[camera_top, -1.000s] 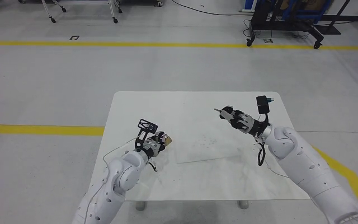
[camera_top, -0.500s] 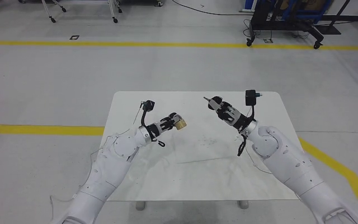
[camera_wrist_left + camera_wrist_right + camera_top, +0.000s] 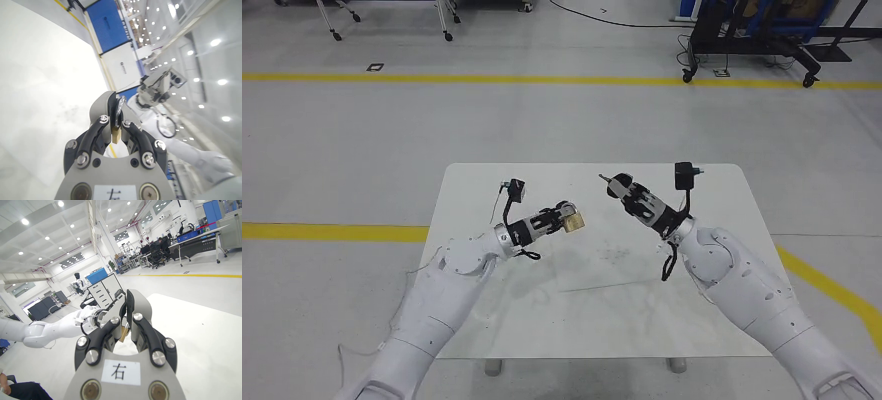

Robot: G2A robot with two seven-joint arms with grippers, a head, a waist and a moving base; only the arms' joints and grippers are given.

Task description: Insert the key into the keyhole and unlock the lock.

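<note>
The lock [image 3: 573, 219] sits at the tip of the left tool [image 3: 560, 216], whose fingers are pressed together on it. It is held off the tabletop [image 3: 492, 190], over its middle. From the left wrist the silver shackle [image 3: 121, 106] stands edge-on between the pads. The brass body [image 3: 116, 134] shows in the gap nearer the tool's base. The keyhole cannot be made out in any view.

The key [image 3: 604, 178] is pinched in the right tool [image 3: 618, 185], which is closed tight on it. A thin metal tip pokes past the fingertips, and the rest is hidden between the pads. The key is also over the tabletop, nearer the far edge than the lock, and the two are apart, not touching.

From the right wrist, a small brass piece [image 3: 124, 334] shows in the gap at the base of the fingers [image 3: 137, 306]. I cannot tell whether it is part of the key or the lock seen farther off. The left arm [image 3: 56, 328] lies behind those fingers, its tool mostly covered by them.
</note>
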